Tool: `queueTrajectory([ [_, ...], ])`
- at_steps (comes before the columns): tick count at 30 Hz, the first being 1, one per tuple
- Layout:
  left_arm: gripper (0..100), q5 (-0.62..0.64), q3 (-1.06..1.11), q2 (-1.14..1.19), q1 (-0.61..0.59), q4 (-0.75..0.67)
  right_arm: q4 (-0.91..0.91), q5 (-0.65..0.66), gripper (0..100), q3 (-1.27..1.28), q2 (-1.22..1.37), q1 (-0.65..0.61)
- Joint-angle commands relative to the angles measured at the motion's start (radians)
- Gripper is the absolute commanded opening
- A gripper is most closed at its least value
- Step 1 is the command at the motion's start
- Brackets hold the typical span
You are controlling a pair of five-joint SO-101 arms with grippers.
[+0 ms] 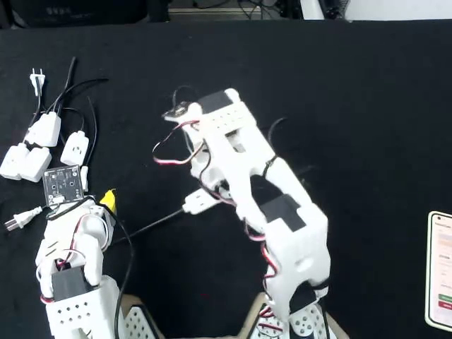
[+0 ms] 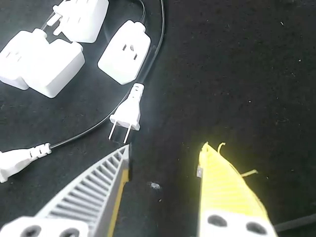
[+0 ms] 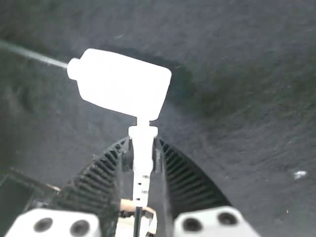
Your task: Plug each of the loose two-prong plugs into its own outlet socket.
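Observation:
My right gripper [image 3: 143,154] is shut on a white two-prong plug [image 3: 142,144]. The plug's front end meets a white outlet socket [image 3: 121,89] lying on the black table; its prongs are hidden. From above, that socket [image 1: 196,201] lies mid-table under the right arm. My left gripper [image 2: 163,157] stands open and holds nothing, just short of a loose white plug [image 2: 127,112] whose prongs point toward it. Beyond that plug lie a free socket [image 2: 124,51] and a cluster of white sockets [image 2: 54,66]. Another plug [image 2: 15,164] lies to one side.
At the table's far left lie the socket cluster [image 1: 44,131], a loose plug [image 1: 35,79] further back, and a plug [image 1: 20,220] near the left arm. Black cables loop among them. A phone [image 1: 439,268] lies at the right edge.

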Motion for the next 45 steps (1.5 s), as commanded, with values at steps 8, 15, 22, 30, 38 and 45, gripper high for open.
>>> queueTrajectory([
  [8, 23, -0.008, -0.013, -0.006, -0.01, 0.005, 0.034, 0.049, 1.0, 0.105, -0.197, -0.026],
  [15, 23, -0.008, -0.013, -0.006, -0.01, 0.005, 0.032, 0.086, 1.0, 0.147, -0.16, -0.02],
  [22, 23, -0.008, -0.013, -0.006, -0.01, 0.005, 0.034, 0.006, 1.0, 0.03, -0.137, -0.02],
  [30, 23, -0.008, -0.013, -0.006, -0.001, 0.005, -0.003, -0.003, 1.0, 0.016, -0.136, -0.023],
  [38, 23, -0.008, -0.013, -0.006, -0.001, 0.005, 0.034, -0.003, 1.0, 0.013, -0.061, -0.018],
  [45, 23, -0.008, -0.013, -0.006, -0.007, 0.005, 0.034, -0.029, 1.0, -0.085, 0.038, 0.008],
])
